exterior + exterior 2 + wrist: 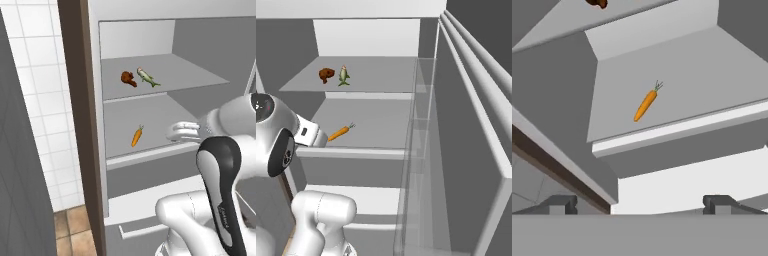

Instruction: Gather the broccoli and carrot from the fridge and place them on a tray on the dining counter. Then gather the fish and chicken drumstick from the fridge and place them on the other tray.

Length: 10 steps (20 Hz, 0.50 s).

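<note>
Pincer (640,202) fingers stand spread wide, with nothing between them; in the hand view the two dark tips (559,202) sit far apart at the bottom. In the left base view the white hand (182,131) hangs at the front edge of the fridge's middle shelf (160,115), just outside it.

Ahead of the pincer and slightly to its left, the carrot (646,104) lies flat on that middle shelf, leafy end pointing toward the back of the fridge, thin tip toward the front edge. It is near the pincer but apart from it, not touched.

Above and further back from the pincer, on the upper shelf (190,75), the chicken drumstick (128,78) and the fish (147,77) lie just beside each other, drumstick on the left. Both are well apart from the pincer.

To the pincer's right, the open fridge door (471,150) stands with its clear shelf rails (423,125). To its left runs the brown frame (80,125) of the fridge cabinet, with white tiled wall (40,100) beyond it.
</note>
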Motion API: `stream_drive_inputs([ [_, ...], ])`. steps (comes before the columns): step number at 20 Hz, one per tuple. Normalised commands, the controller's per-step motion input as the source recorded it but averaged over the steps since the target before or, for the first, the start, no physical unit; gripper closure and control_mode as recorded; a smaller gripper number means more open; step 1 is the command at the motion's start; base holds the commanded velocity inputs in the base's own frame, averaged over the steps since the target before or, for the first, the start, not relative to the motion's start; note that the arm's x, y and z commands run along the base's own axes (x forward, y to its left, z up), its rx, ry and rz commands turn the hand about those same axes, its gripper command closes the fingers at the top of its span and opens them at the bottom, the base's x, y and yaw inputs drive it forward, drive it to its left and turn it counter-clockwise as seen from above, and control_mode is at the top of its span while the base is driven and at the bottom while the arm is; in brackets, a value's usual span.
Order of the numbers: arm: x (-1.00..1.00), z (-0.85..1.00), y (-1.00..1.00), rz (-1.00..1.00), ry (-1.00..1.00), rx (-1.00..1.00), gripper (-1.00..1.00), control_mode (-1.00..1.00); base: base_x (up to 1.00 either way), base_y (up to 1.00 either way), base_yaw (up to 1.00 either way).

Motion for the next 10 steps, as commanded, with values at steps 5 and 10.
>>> stream_drive_inputs([
  [5,0.52,-0.18,0.08,-0.03,0.04,0.00,-1.00,-1.00,0.00,0.00,0.00],
  [10,0.28,-0.43,0.20,-0.01,0.03,-0.05,-1.00,-1.00,0.00,0.00,0.00],
])
